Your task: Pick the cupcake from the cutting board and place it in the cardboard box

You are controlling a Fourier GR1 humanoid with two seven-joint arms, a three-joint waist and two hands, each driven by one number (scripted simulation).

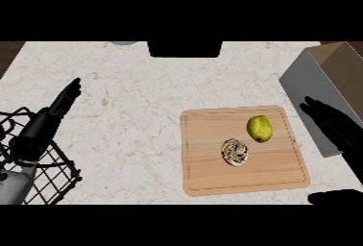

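Right hand cut off at frame edge, fingers straight, beside open brown cardboard box. Swirled cupcake on wooden cutting board w/ green pear beside it. Left hand fingers straight.

A pale marble counter is filling most of the view, its veins running faintly across the top. Dark wood floor is showing at the far left corner and again at the far right. A black wire rack is sitting at the near left edge. A dark block is standing at the far edge, a grey round thing just left of it.
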